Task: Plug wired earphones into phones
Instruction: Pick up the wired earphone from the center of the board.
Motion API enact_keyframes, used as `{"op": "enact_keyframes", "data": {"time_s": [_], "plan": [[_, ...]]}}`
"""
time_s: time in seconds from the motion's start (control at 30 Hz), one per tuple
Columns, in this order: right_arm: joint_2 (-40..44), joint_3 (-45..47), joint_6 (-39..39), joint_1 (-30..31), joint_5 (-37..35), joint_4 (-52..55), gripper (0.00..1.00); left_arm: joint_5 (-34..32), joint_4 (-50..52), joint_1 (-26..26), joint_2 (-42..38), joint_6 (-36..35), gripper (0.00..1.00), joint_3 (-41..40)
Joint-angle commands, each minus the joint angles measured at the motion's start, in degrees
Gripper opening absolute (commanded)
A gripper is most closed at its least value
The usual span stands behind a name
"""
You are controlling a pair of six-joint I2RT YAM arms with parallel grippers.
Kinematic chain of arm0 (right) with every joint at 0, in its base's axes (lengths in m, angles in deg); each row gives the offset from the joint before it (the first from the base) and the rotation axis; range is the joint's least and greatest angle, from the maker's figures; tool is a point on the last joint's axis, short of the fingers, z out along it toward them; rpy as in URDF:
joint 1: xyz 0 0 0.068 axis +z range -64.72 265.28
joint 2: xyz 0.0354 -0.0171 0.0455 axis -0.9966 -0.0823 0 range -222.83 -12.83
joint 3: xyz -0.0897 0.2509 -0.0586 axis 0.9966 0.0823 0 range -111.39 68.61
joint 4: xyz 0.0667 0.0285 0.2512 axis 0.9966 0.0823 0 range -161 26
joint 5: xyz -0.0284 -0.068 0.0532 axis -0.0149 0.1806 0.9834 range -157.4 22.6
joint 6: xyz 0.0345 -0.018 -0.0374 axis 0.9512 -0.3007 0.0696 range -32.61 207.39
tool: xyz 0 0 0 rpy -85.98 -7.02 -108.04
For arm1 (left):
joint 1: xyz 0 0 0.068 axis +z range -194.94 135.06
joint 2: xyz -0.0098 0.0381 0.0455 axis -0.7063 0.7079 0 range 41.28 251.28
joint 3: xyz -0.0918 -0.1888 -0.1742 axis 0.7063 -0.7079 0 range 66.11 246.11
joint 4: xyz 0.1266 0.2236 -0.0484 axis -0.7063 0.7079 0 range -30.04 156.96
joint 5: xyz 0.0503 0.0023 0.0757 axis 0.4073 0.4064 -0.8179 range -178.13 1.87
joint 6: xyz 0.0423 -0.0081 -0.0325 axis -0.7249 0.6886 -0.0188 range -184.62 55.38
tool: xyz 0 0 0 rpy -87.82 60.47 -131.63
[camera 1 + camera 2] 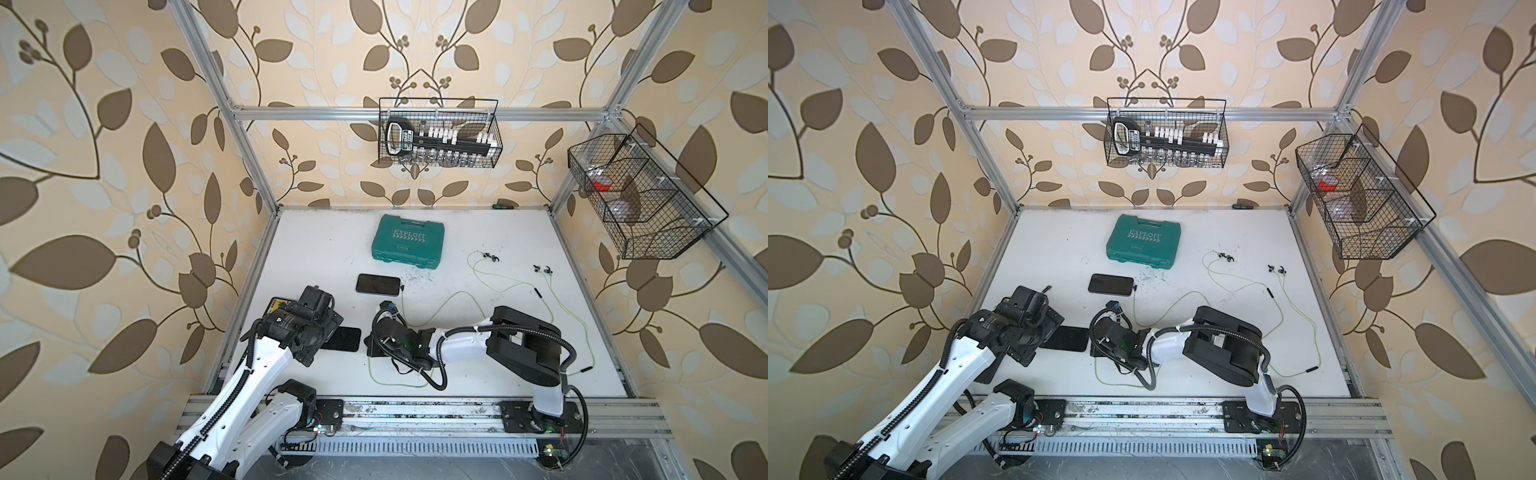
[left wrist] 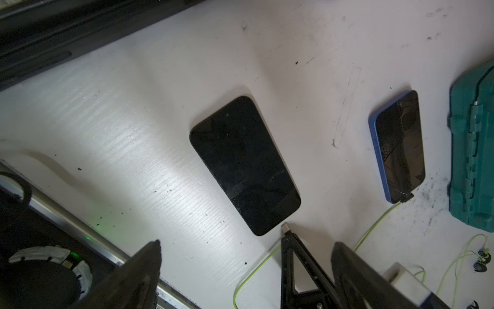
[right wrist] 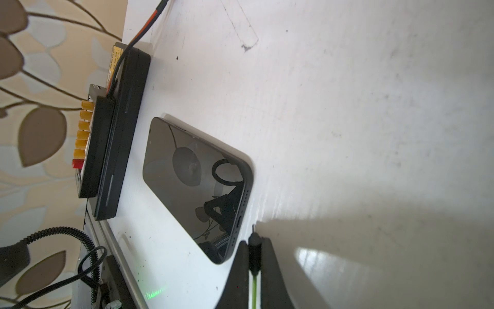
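Two black phones lie on the white table. The near phone (image 1: 347, 338) (image 2: 244, 166) (image 3: 195, 184) has nothing plugged into it. The far phone (image 1: 378, 284) (image 2: 398, 149) has a black plug with a yellow-green cable in its end. My right gripper (image 3: 254, 242) (image 1: 370, 347) is shut on the black plug (image 3: 254, 244) of the other wired earphones. The plug's metal tip (image 2: 284, 228) sits just off the near phone's bottom edge, close to its port. My left gripper (image 2: 247, 247) hangs open above the near phone, holding nothing. Both pairs of earbuds (image 1: 488, 257) (image 1: 542, 270) lie at the back right.
A teal EXPLOIT case (image 1: 409, 245) stands behind the far phone. A black box with yellow-red labels (image 3: 120, 133) (image 1: 276, 305) lies by the left table edge, next to the near phone. Loose cable loops (image 1: 399, 384) trail along the front and right of the table (image 1: 316, 249).
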Motion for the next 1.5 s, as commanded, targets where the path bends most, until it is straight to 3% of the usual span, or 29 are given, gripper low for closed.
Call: {"op": "enact_keyframes", "data": {"time_s": [0.0,0.23,0.47,0.77,1.0,1.47], "plan": [[-0.88,-1.29,1.81,-0.21,-0.56,0.44,0.06,-0.53,0.83,0.42,0.0,0.36,0.99,-0.8],[1.97,1.15,1.49,-0.1,-1.15,-1.45,0.02,-0.26,0.03,0.42,0.9,1.08,0.99,-1.5],[9.36,9.46,-2.77,0.9,-1.88,-8.15,0.0,7.11,-6.17,0.42,7.22,3.2,0.99,-2.38],[15.64,21.37,-2.84,1.28,-0.09,-20.11,0.0,12.99,-13.97,0.33,13.16,11.7,0.98,-5.89],[17.21,22.58,-3.89,1.33,-0.06,-21.44,0.0,11.76,-16.06,0.33,14.15,17.64,0.97,-7.6],[17.23,24.17,-4.14,1.3,-1.28,-21.54,0.0,13.39,-17.49,0.38,27.27,17.44,0.95,-2.87]]}}
